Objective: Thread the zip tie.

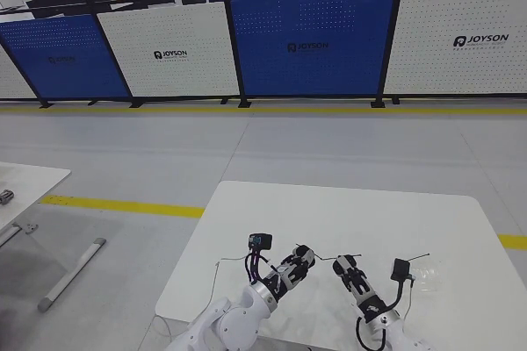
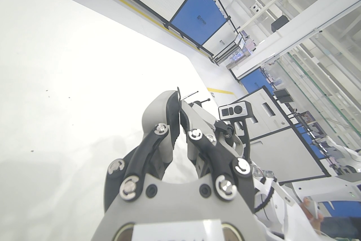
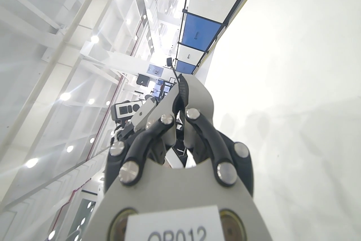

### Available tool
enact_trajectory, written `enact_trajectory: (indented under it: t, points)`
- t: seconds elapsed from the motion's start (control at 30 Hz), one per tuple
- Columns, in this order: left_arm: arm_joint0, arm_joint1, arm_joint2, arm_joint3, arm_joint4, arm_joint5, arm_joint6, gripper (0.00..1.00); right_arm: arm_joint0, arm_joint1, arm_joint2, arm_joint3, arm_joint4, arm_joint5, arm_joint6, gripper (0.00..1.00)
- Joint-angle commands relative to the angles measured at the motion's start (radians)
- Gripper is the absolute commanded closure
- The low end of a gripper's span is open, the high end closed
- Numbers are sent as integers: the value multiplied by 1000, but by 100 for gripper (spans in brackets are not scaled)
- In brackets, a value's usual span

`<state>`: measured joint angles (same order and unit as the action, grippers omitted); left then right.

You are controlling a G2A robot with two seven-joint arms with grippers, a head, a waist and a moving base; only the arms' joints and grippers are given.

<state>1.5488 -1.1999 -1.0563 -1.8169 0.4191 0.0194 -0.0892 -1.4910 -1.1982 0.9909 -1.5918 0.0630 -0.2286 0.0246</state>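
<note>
A white table (image 1: pixel 351 211) stands on a pale grey floor, with a yellow floor line (image 1: pixel 123 206) passing behind it and a row of blue and white pegboard panels (image 1: pixel 312 44) closing the far side of the room; a second table (image 1: pixel 18 180) sits well off beyond the left arm. Both arms come up over the table's near edge and their tools sit close side by side, above the surface; the left gripper (image 1: pixel 302 256) points toward the right gripper (image 1: pixel 342 263), with a small gap between their tips. In the right wrist view the right gripper's fingers are pressed together on the zip tie (image 3: pixel 174 73), a thin black strip that runs out past the fingertips; its square head (image 3: pixel 169 61) stands clear just beyond those tips, touching nothing else. In the left wrist view the left gripper's fingers are likewise closed, pinching a thin black strip at the very tips, with only a short stub showing beyond them; just behind those tips sits the other gripper, with fine black ends of strip sticking out beside it. Whether both tools hold one and the same tie cannot be told.
</note>
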Motion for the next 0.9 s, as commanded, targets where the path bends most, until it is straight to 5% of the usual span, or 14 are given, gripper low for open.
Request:
enact_trajectory:
  t: [0.0,0.87]
  points:
    - [0,0,0,0,0,0,0,100,0,-2,0,0,-2,1,1,100]
    - [0,0,0,0,0,0,0,100,-43,-17,47,-27,-22,-1,10,100]
